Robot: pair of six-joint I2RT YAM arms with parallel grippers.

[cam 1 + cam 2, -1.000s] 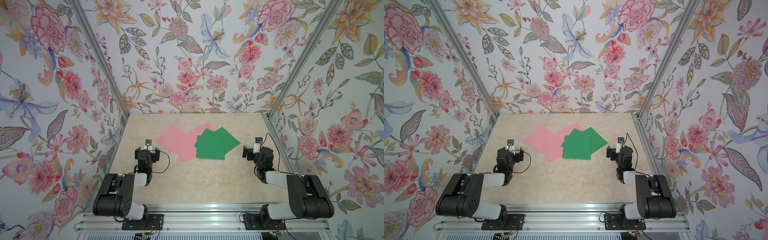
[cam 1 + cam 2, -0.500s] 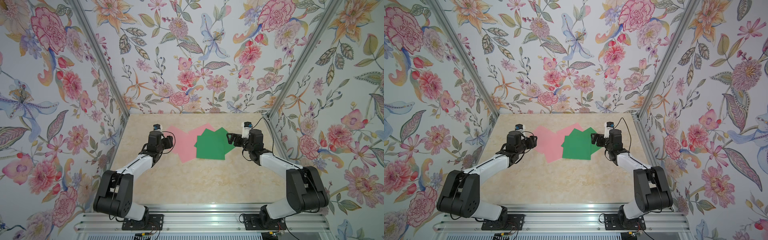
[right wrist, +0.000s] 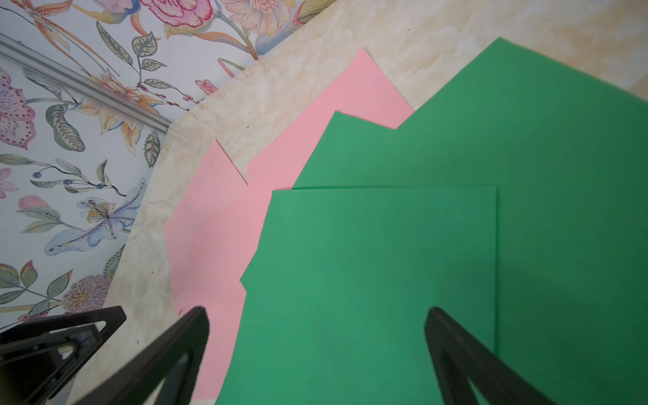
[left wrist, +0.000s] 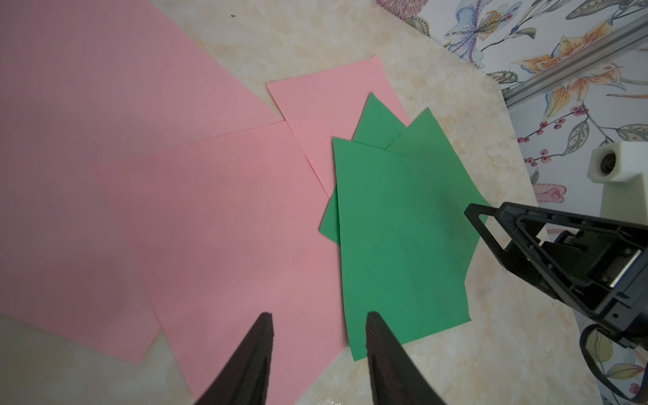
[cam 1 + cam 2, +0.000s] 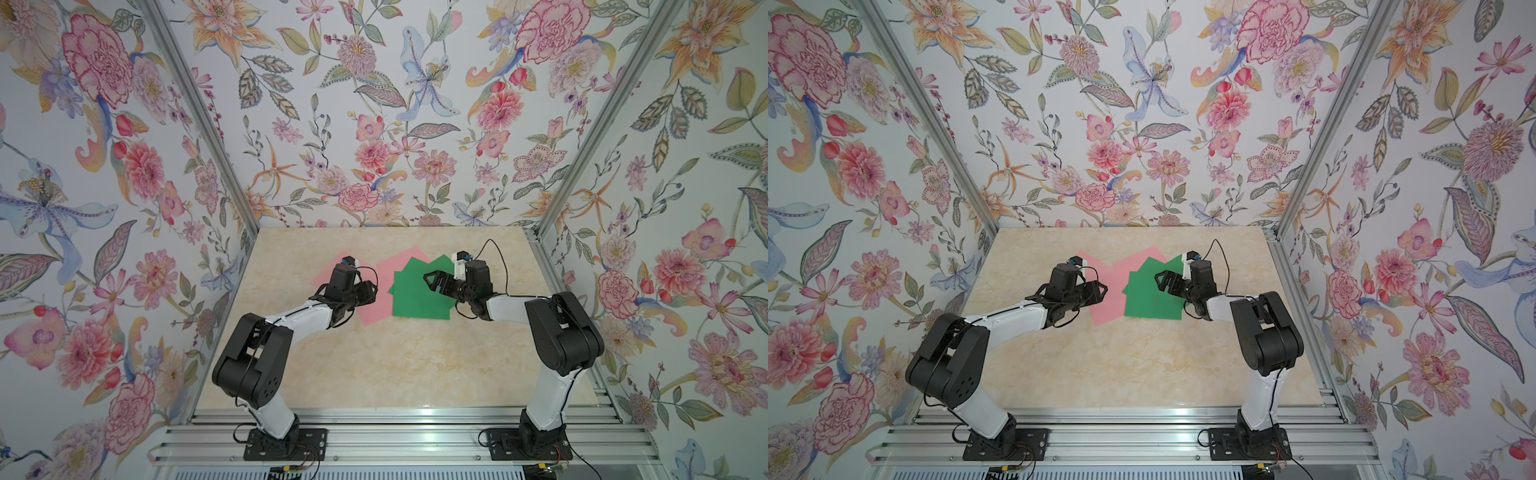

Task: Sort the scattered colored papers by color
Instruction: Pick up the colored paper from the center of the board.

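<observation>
Figure: marbled table [image 5: 374, 365] with the colored papers fanned in one overlapping cluster. Landmark: the green papers [image 5: 419, 297], three sheets as far as the wrist views show, lying uppermost. The pink papers [image 5: 368, 313] spread out from under the green papers on the left arm's side. The left gripper [image 5: 371, 288] hovers just beside the green papers, over pink, with its jaws part-way apart and holding nothing. The right gripper [image 5: 433, 279] hangs over the green papers, with its jaws spread wide and empty. Handling, as a judgement: each sheet is light, thin, limp and flat, so likely to slide on its neighbours; a free corner over bare table looks the best purchase
</observation>
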